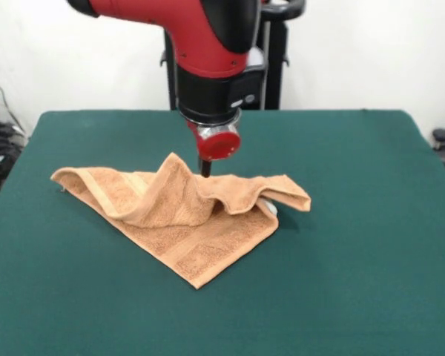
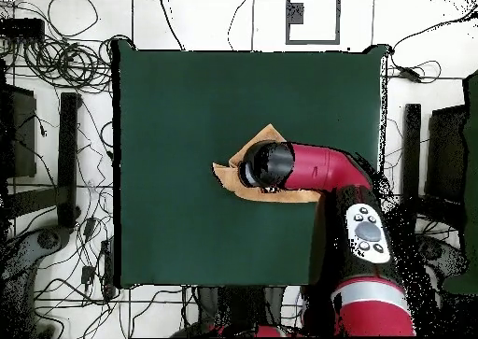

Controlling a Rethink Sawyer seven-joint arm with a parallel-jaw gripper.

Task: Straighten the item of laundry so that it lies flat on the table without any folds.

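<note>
Partly arm-hidden towel (rumpled), gripper obscured

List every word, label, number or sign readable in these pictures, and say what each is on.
None can be read.
The towel, table and gripper carry no visible text.
The button panel on the arm shows only marks too small to read.

Tangled cables on floor beside table; black stands nearby.
</note>
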